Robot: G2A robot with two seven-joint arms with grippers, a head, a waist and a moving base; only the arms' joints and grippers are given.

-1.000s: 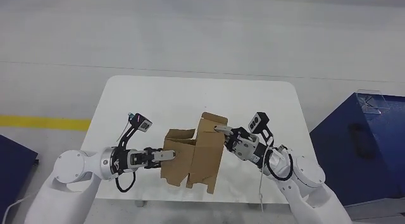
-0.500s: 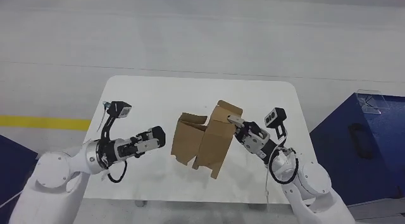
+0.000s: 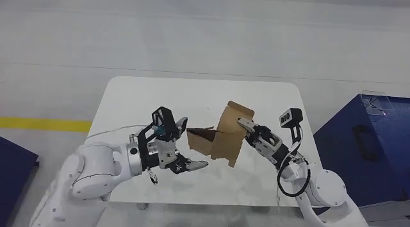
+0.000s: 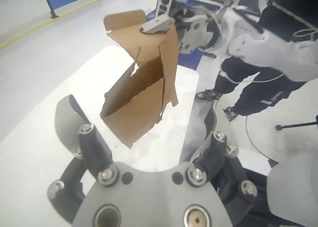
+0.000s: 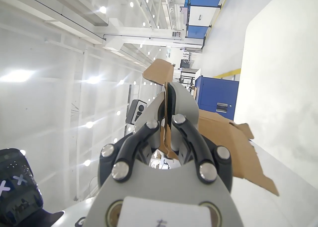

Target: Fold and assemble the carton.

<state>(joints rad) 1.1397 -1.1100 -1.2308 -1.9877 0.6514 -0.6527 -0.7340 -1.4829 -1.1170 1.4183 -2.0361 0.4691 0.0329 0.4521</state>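
Right gripper (image 5: 167, 94) clamped on the carton (image 5: 223, 133); left gripper (image 4: 139, 113) spread wide and holding nothing.

The right fingers (image 5: 183, 100) are pressed together with one upper cardboard panel pinched edge-on between them, close to a raised top flap. In the top view the right gripper (image 3: 246, 124) carries the carton (image 3: 225, 138) over the right-centre of the white table (image 3: 154, 95). In the left wrist view the carton (image 4: 139, 89) is tilted, with its lower end open and loose flaps hanging. No lower corner touches the table. The left gripper (image 3: 190, 145) faces that open end from the carton's left side. Its fingers (image 4: 67, 106) are near the cardboard but apart from it.
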